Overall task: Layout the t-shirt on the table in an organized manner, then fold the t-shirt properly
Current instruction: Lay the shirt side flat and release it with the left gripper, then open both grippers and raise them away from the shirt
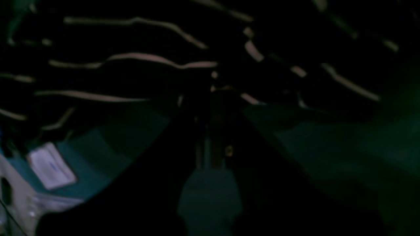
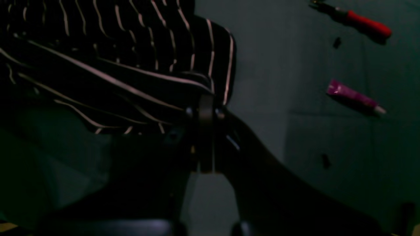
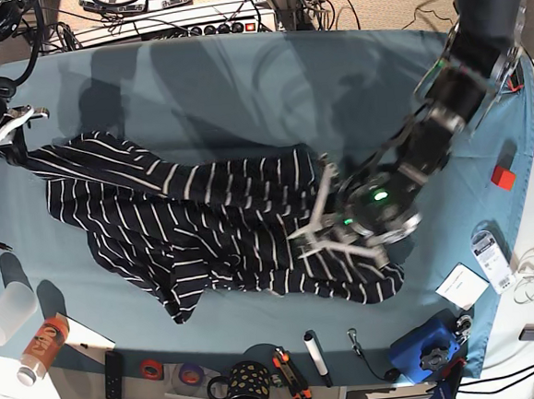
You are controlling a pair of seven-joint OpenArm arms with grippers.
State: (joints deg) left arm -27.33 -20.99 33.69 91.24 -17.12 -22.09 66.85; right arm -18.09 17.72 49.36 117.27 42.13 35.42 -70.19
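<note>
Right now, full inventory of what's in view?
t-shirt: 1, dark with white stripes, crumpled mid-table
table: 1, teal cloth
red-handled tool: 1, red, near the right arm
purple tube: 1, same side
clear cup: 1, front corner on the right arm's side
orange bottle: 1, beside cup
spotted mug: 1, black, front edge
white card: 1, front, left-arm side
red block: 1, left-arm side edge
left gripper: shut on t-shirt
right gripper: shut on t-shirt
</note>
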